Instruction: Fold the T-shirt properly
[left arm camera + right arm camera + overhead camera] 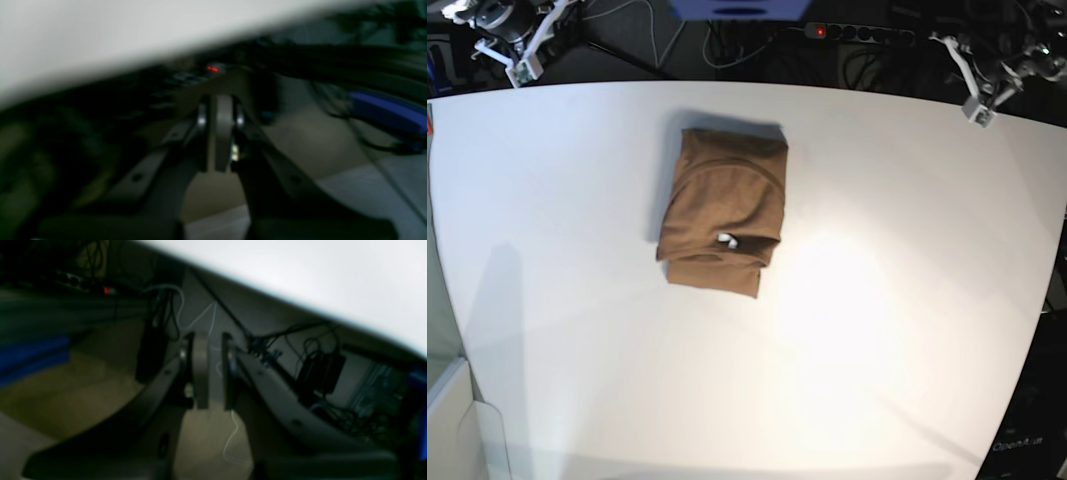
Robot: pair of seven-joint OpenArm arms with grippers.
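T-shirt [722, 222]: folded compact on table [907, 330], fold seemingly finished; left gripper [220, 133] closed empty, right gripper [213, 370] narrowly parted, empty; next: perhaps tidying only.

Left gripper [222, 133] pointing past the table edge.
Its jaws are pressing together at frame centre; the white table [83, 36] is filling the upper left.
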